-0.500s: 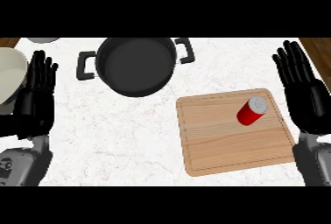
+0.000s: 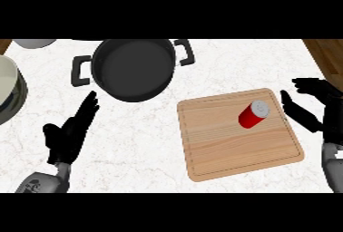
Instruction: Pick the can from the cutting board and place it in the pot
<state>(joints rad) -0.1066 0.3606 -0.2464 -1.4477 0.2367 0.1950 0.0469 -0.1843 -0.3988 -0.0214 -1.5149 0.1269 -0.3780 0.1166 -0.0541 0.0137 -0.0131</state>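
A red can (image 2: pixel 252 115) with a silver top stands upright on the wooden cutting board (image 2: pixel 227 145), in the board's upper right part. The black pot (image 2: pixel 134 68) with two side handles stands on the counter up and left of the board. My right hand (image 2: pixel 309 108) is at the view's right edge, just right of the board and level with the can, open with fingers spread. My left hand (image 2: pixel 70 131) sits lower left, below the pot, open with straight fingers pointing up toward it. Neither hand touches anything.
A pale round dish (image 2: pixel 9 93) is cut off by the left edge. Another light dish (image 2: pixel 33 43) shows at the top left. The white marble counter (image 2: pixel 134 149) ends at a wooden strip (image 2: pixel 328 52) on the far right.
The view has shifted, so the pot and board sit slightly more to the left. My left hand has come inward toward the pot. My right hand has dropped nearer the board's right edge.
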